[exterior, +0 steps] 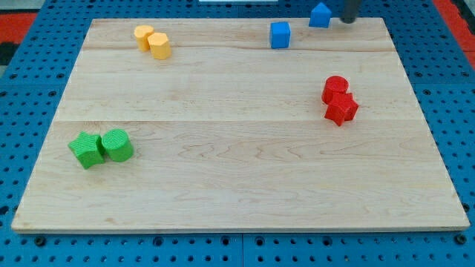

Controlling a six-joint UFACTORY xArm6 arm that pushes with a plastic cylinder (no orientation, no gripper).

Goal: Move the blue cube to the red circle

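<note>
Blue cube [280, 35] at 12 o'clock on desk [237, 178]. Red cylinder [335, 88] at 3 o'clock, touching red star-like block [341, 108]. Second blue block [320, 15] at top edge, shape unclear. Tool's dark rod cut off by frame; tip [346, 20] just right of it. No jaws; open/closed cannot be told.

I can read no text, label, brand, number or sign anywhere in my view. The desk [237, 170] shows only bare wood grain, and the coloured blocks on it have plain faces with no lettering.
</note>
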